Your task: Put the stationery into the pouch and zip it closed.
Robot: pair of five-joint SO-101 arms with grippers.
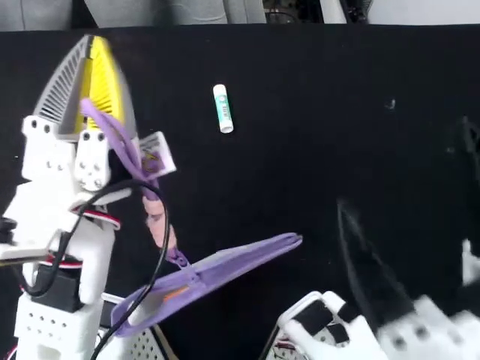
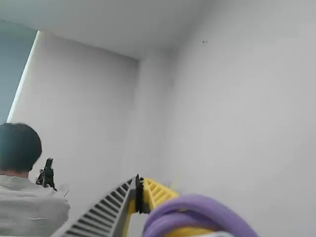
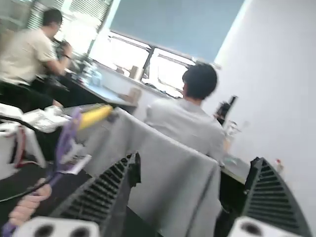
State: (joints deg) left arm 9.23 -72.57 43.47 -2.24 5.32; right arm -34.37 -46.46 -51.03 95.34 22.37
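Left arm: stands at the counter's (image 1: 337, 112) left edge, jaws tipped up and away from the surface. Left gripper (image 1: 88, 52): grey and yellow jaws pressed together, tips meeting, with the pouch's purple strap (image 1: 120, 139) caught near their base. In the left wrist view the strap loops across the yellow jaw, plain wall behind.

Strap runs down from the jaws past a white tag (image 1: 155, 159) and a pink charm (image 1: 159, 221) to the zip end of the pouch (image 1: 225, 262). Pouch: purple, long and flat, slanting from beside the left arm's base out toward mid-counter. Mouth gapes a little at the near end, a bit of orange showing inside. Cannot tell whether its body touches the counter.

Glue stick (image 1: 223, 109): white with a green band, lying alone on the counter farther back, well apart from pouch and both arms.

Right gripper (image 3: 196, 165): dark ribbed jaws spread wide, nothing between them, low at the near right side, apart from the pouch's far tip
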